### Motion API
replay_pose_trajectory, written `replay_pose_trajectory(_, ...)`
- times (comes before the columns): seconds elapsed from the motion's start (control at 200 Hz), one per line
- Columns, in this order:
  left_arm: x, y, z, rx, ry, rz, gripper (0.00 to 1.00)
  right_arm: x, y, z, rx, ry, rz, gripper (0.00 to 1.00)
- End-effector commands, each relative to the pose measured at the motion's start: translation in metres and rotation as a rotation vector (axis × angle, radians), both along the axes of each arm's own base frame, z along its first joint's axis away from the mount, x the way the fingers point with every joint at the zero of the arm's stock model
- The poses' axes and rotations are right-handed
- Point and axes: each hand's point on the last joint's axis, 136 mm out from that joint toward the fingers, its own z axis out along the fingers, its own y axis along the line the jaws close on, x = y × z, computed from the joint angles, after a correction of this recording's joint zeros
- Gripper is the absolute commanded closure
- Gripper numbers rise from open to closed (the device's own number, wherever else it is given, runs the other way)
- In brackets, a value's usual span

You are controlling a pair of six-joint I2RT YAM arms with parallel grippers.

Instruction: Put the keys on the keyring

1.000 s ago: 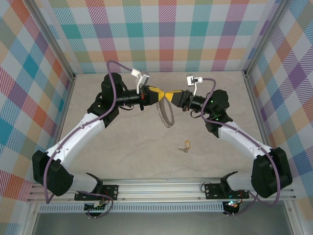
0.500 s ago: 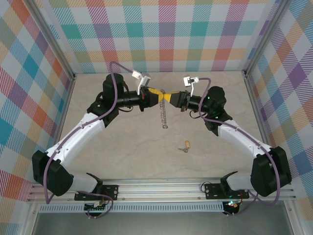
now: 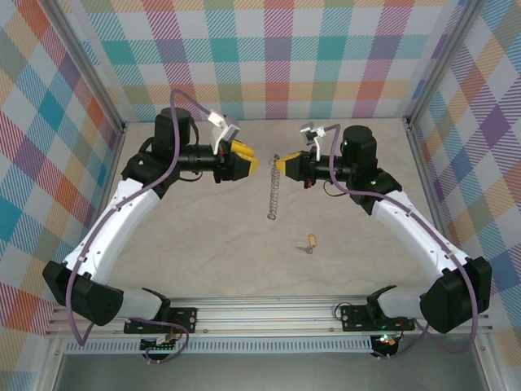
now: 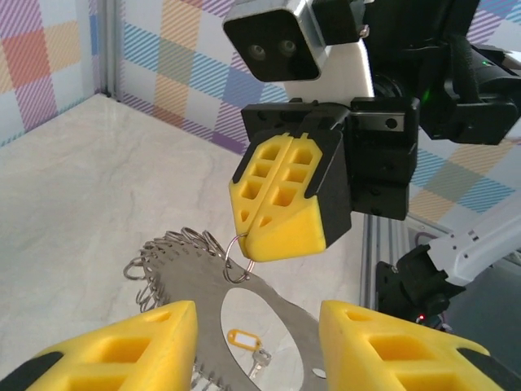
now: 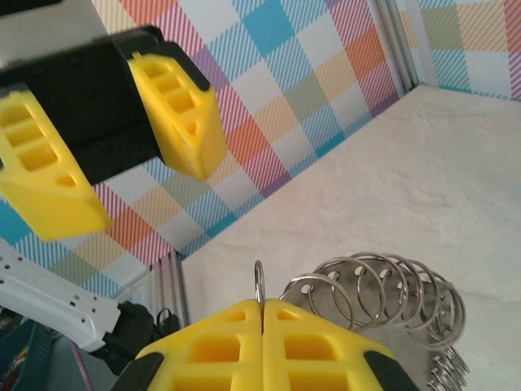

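A: Nearest the bases, the key [image 3: 306, 244] lies on the table [image 3: 203, 236], in the same spot as a second ago.

B: Beyond it, the keyring [image 3: 274, 194] hangs edge-on from the right gripper [image 3: 282, 165]. A second ago it sat slanted between both grippers.

A: The right jaws are pressed together on one thin small loop at the keyring's top. The right wrist view shows that loop pinched in the seam.

B: The left gripper [image 3: 249, 160] has drawn back to its own side. Half a second ago it met the right one at the ring, and there is now a clear gap between them.

A: The left jaws are spread wide, holding and touching nothing.

B: The key is well apart from the keyring, not on it.
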Motion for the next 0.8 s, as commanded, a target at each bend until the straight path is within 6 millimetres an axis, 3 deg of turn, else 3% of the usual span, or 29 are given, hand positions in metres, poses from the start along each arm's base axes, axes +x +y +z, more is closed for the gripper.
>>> replay_pose_trajectory(0.0,-0.009,-0.003,-0.005,0.007,0.051,-0.095,0.57,-0.010,0.000,0.013,-0.015,-0.073,0.065,1.00)
replay_pose_trajectory(0.265,-0.005,-0.017,-0.014,-0.021,0.155,-0.186,0.62,-0.011,0.003,0.014,-0.008,-0.059,0.101,1.00)
replay_pose_trajectory(0.795,0.000,-0.036,-0.022,-0.014,0.183,-0.226,0.64,-0.009,0.006,0.015,0.001,-0.048,0.120,1.00)
